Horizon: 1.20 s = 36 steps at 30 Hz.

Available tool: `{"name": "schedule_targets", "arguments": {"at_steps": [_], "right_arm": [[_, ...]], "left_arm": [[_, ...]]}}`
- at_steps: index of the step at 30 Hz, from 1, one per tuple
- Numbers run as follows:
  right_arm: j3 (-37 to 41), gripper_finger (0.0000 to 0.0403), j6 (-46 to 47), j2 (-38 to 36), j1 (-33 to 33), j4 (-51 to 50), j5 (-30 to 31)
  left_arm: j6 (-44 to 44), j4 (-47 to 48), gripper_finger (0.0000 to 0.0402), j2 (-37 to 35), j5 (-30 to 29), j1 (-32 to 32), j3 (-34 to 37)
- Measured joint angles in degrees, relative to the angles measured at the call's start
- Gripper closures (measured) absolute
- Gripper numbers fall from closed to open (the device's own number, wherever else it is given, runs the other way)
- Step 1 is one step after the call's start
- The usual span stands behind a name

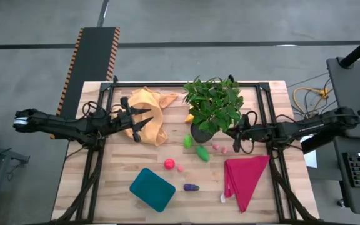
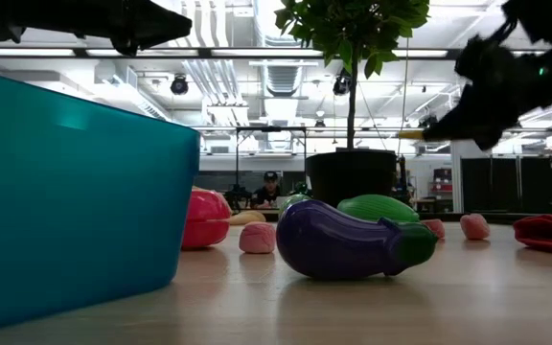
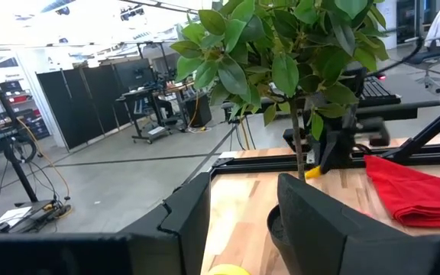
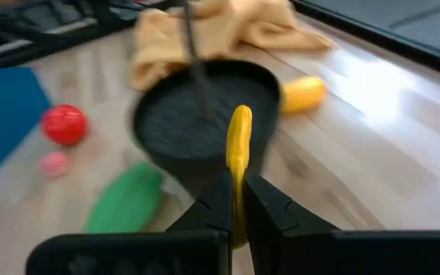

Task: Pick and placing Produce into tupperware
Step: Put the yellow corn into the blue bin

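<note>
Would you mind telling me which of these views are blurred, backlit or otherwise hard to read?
Right wrist view: the black pot and green produce are smeared, while the yellow banana in the right gripper stays sharp. Low view: both arms are dark silhouettes against bright ceiling lights; the teal tub looms large. High view: evenly lit.

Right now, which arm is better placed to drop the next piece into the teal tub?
Right. The right gripper holds the banana; the left gripper is open above the orange-yellow cloth.
</note>
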<state>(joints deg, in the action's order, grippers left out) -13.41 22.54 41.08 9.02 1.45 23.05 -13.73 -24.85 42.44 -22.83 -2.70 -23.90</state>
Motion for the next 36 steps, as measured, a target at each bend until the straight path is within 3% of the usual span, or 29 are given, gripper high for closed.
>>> {"name": "schedule_targets", "arguments": {"at_steps": [10, 16, 26, 36], "right_arm": [[-5.4, 0.0394, -0.74, -2.26, 10.92, -2.85, -2.49], [-7.4, 0.0394, -1.65, 2.16, 20.14, 4.03, -2.02], [-18.72, 0.0394, -5.12, 23.58, 33.79, 8.3, 11.16], [-40.13, 0.0394, -8.04, 46.22, 35.21, 7.78, 17.71]], "left_arm": [[0.08, 0.01, 0.0262, 0.02, 0.0, 0.0, 0.0], [0.08, 0.1, 0.0262, 0.15, 0.0, 0.0, 0.0], [0.06, -0.1, 0.0262, -0.05, 0.0, 0.0, 0.0], [0.04, -0.17, 0.0262, -1.05, 0.0, 0.0, 0.0]]}}
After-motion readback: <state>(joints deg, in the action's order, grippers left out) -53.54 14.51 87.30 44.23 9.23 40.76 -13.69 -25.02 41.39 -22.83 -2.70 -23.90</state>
